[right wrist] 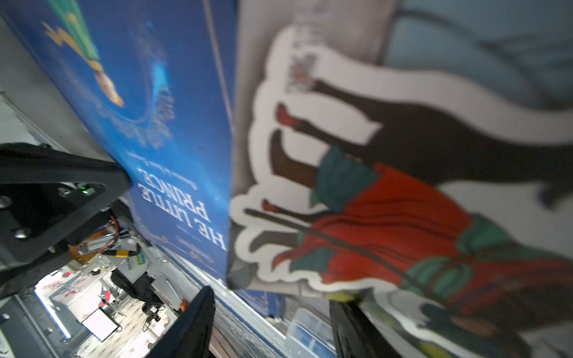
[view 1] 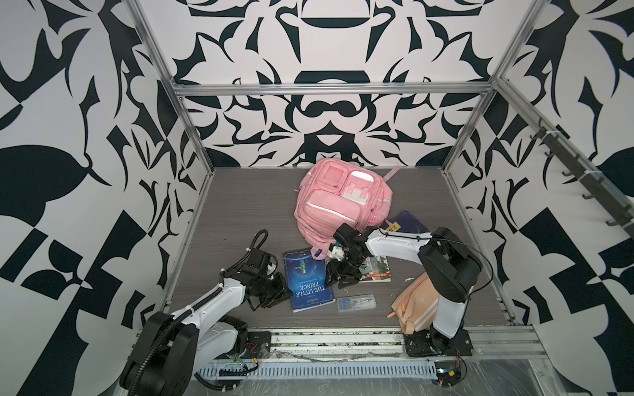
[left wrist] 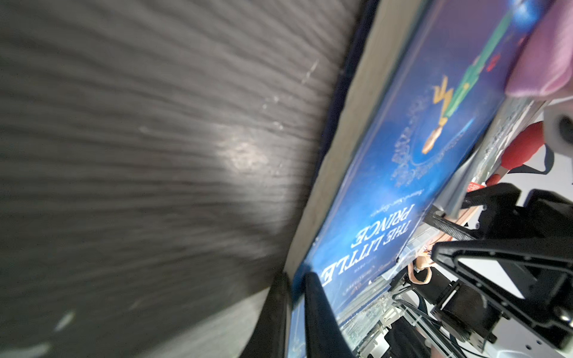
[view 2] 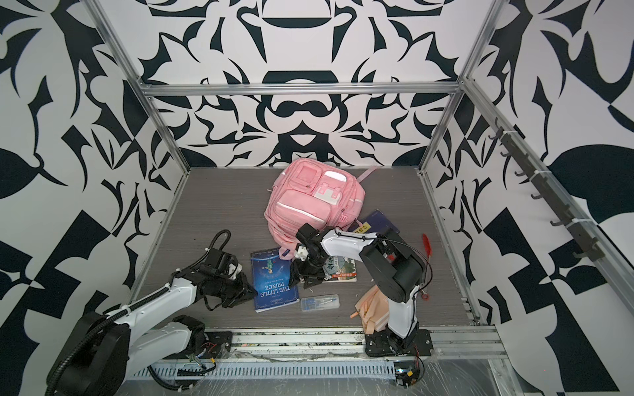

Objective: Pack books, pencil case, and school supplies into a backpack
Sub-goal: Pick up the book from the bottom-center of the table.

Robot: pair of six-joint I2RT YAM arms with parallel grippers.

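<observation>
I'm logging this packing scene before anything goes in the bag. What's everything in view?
backpack: one, pink, back middle of table
blue book: one, blue, in front of backpack
illustrated book: one, pale, right of blue book
navy book: one, navy with yellow label, right of backpack, partly hidden
clear box: one, clear with blue contents, front, right of blue book
pencil case: one, peach, front right
red object: one, red, far right; too small to identify
table: one, grey
left arm, right arm: two, white and black, near edge
left end effector: black, shut on blue book's edge
right end effector: black, open, at illustrated book's edge
</observation>
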